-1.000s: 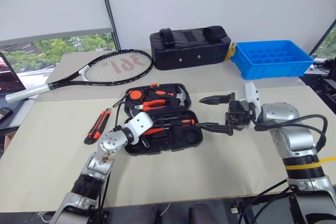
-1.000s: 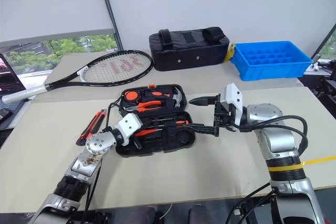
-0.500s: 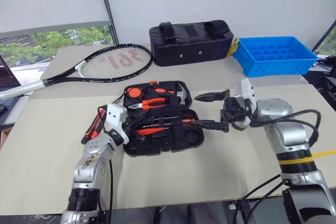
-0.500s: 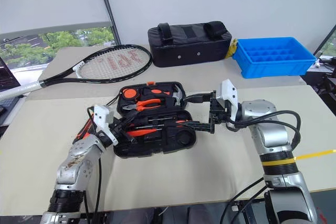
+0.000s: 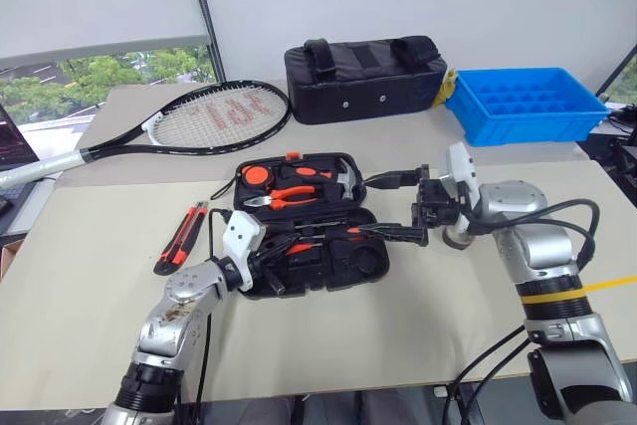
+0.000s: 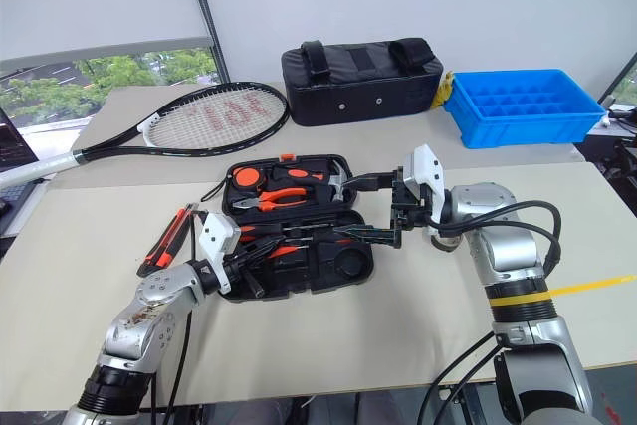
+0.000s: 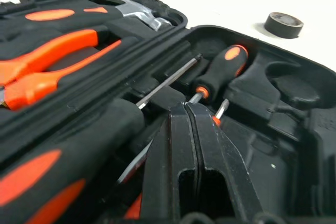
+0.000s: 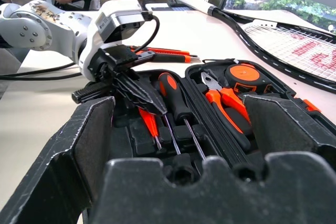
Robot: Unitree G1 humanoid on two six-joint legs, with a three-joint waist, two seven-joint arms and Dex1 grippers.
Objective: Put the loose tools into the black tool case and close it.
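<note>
Half-done at best, judged from the layout. Found the small black moulded-plastic clamshell tool case [image 5: 343,264] lying open on the table, with orange-and-black-handled screwdrivers [image 8: 173,95] seated in the recesses of its near half. Spotted the slim orange-black utility knife [image 5: 182,238] outside, on the table just left of the case, and the small grey tape roll [image 7: 283,23] on the table just beyond the case's rim. Saw the left gripper [image 5: 274,264] over the left end of the case's near half, black fingers [image 7: 184,145] pressed together with nothing visibly between them. Saw the right gripper [image 5: 360,208] at the case's right side, spread wide and empty.

Judged the knife the likely next pick. Needed to part the left fingers, reach out left of the case, pinch across the knife's narrow width and lay it flat into its recess. Needed to keep the lid open until both strays were in; risked a jammed lid otherwise.
</note>
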